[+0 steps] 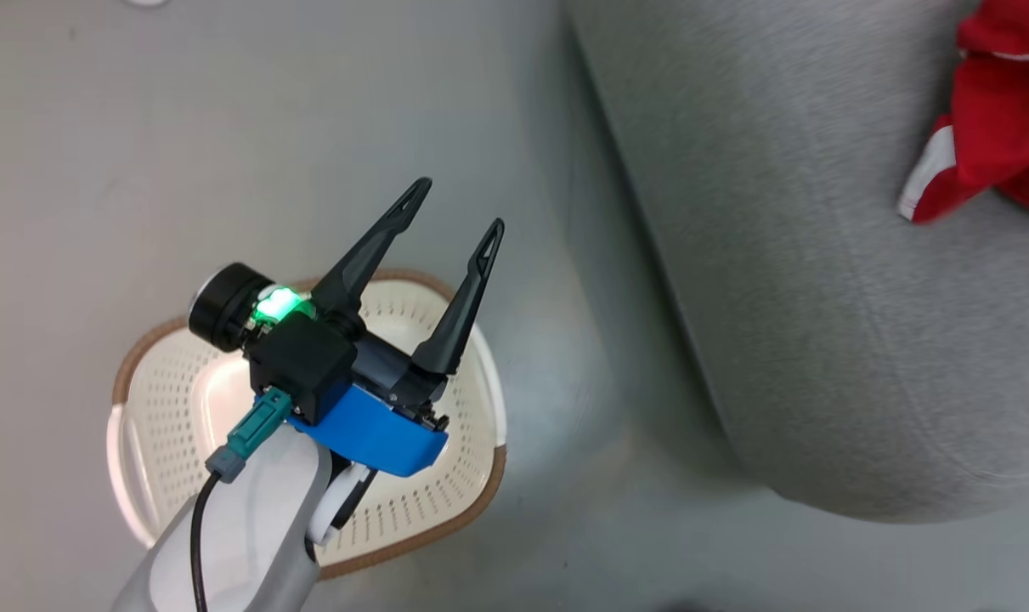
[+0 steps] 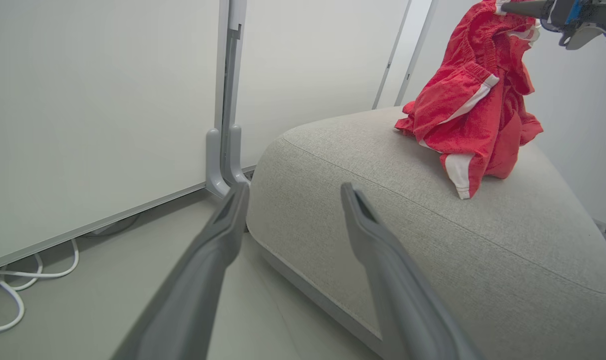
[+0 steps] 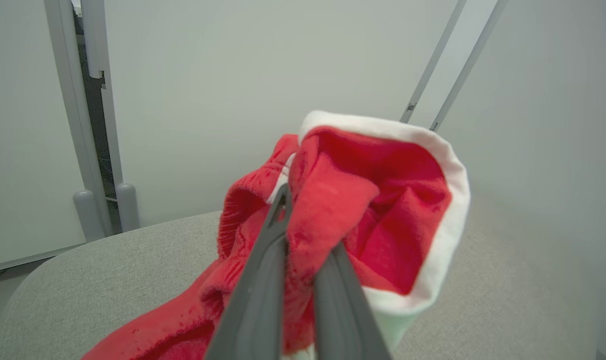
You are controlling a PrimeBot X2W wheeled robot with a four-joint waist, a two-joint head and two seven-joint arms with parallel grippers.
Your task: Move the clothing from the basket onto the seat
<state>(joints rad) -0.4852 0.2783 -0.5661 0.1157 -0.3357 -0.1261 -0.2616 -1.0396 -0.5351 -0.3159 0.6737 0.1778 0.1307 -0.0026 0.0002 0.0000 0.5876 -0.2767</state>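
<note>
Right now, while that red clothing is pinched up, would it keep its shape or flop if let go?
Probably floppy: the clothing hangs in loose folds from the right gripper, its lower end crumpled on the seat. Likely light, since a thin pinch lifts it. It should slump, not roll.

Looks like a test lab / mock-up room imo, not a real home. Plain white partition panels (image 2: pixel 92 100) w/ grey metal posts (image 2: pixel 223 150) stand right behind the seat (image 2: pixel 433 240). Bare grey floor (image 1: pixel 225 127) beside it, plus a loose white cable (image 2: pixel 12 287) along the panels' foot, near the seat's corner.
</note>
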